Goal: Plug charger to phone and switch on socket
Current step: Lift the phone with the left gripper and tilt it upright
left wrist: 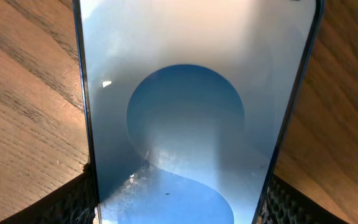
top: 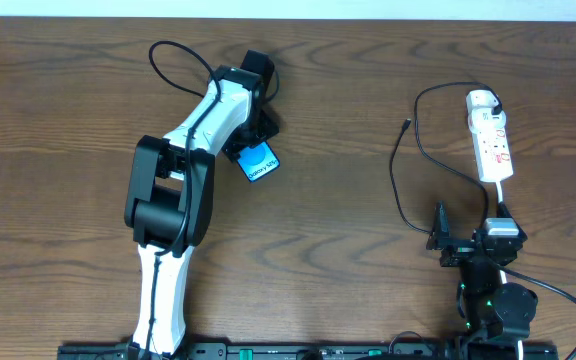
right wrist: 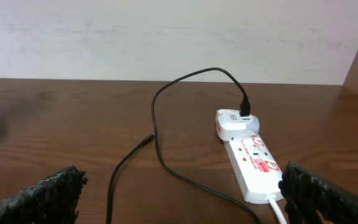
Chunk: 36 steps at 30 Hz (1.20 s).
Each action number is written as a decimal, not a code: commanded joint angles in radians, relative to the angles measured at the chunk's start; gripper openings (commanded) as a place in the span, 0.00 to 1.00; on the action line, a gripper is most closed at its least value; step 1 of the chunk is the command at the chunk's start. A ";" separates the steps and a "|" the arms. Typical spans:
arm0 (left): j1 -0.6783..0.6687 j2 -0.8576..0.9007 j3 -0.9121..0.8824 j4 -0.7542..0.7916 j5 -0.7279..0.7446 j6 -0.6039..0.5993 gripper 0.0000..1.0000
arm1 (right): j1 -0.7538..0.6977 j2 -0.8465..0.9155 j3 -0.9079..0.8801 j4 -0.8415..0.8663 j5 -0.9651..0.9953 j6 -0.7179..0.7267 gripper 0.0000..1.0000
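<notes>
The phone (top: 260, 163), blue-screened with dark text, sits at the upper left of the wooden table, and it fills the left wrist view (left wrist: 185, 112). My left gripper (top: 248, 143) is shut on the phone's two long edges (left wrist: 179, 202). The socket (top: 491, 140) is a white power strip with red markings at the right, also in the right wrist view (right wrist: 253, 158). The charger (top: 400, 170) runs from a white adapter on the strip's far end; its plug tip (top: 408, 123) lies free on the table (right wrist: 151, 138). My right gripper (top: 460, 245) is open and empty (right wrist: 185, 202), just short of the strip.
The strip's white cord (top: 501, 195) runs toward the right arm's base. A thick black robot cable (top: 173, 50) loops behind the left arm. A pale wall (right wrist: 166, 37) stands behind the table's far edge.
</notes>
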 commanded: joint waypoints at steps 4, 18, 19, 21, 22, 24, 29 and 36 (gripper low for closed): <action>0.025 0.039 -0.024 -0.035 -0.009 0.055 0.72 | 0.005 -0.003 -0.002 -0.003 -0.003 -0.005 0.99; 0.029 -0.125 -0.023 -0.122 -0.008 0.100 0.72 | 0.005 -0.003 -0.002 -0.004 -0.003 -0.005 0.99; 0.029 -0.139 -0.023 -0.133 -0.008 0.100 0.72 | 0.005 -0.003 -0.002 -0.004 -0.003 -0.005 0.99; 0.029 -0.159 -0.023 -0.148 -0.008 0.100 0.72 | 0.005 -0.003 -0.002 -0.004 -0.003 -0.005 0.99; 0.029 -0.172 -0.023 -0.156 -0.008 0.100 0.72 | 0.005 -0.003 -0.002 -0.004 -0.003 -0.005 0.99; 0.029 -0.192 -0.023 -0.174 -0.003 0.100 0.72 | 0.005 -0.003 -0.002 -0.004 -0.003 -0.005 0.99; 0.029 -0.237 -0.023 -0.203 0.071 0.108 0.72 | 0.005 -0.003 -0.002 -0.004 -0.003 -0.005 0.99; 0.029 -0.266 -0.023 -0.207 0.285 0.173 0.72 | 0.005 -0.002 -0.002 -0.004 -0.003 -0.005 0.99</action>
